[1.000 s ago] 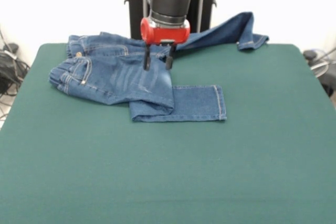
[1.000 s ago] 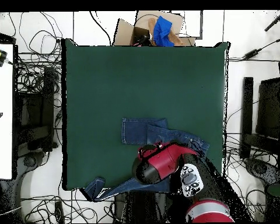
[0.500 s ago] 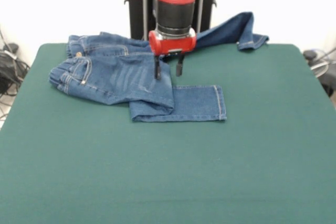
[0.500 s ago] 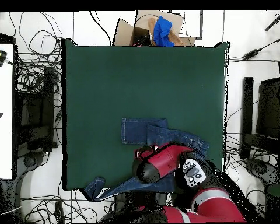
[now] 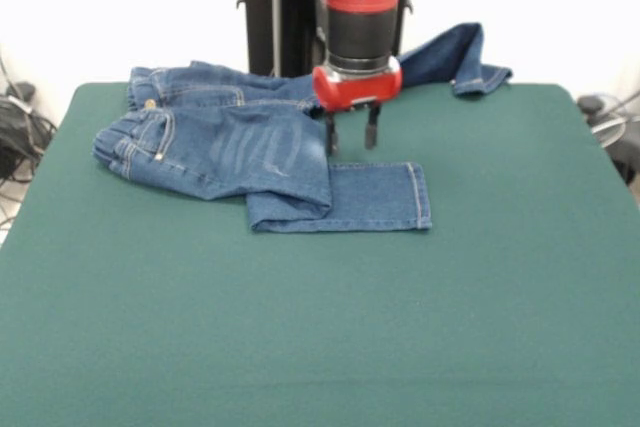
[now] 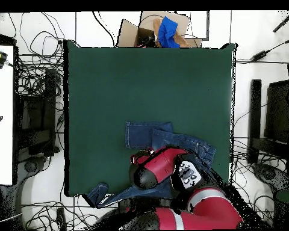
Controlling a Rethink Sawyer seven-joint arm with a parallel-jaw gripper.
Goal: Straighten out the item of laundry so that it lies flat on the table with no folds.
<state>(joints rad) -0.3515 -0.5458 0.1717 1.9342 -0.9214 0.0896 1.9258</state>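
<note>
The table is big and green, and most of it is bare. The jeans lie at the far side of it in the front view, more to the left, close to the robot's stand. They are not flat. The top part with the waistband is bunched up at the far left. One leg is folded under and sticks out to the right, lying flat with its hem at the right end. The other leg runs off to the far right, and its end looks to hang past the far edge of the table.

The red and black arm comes down from above, over the middle of the jeans. Its gripper hangs just above the bare table, in the gap between the two legs, just beyond the flat leg. The two fingers are wide open, and nothing is between them.

Here is what could go wrong. The cloth is stacked in layers where the thick top part meets the flat leg. If the fingers close there, they might pinch two layers at once, and a pull would drag the whole pile and keep the fold. They might also grab too little and slip off. A hard pull could also slide the far leg right off the table.
</note>
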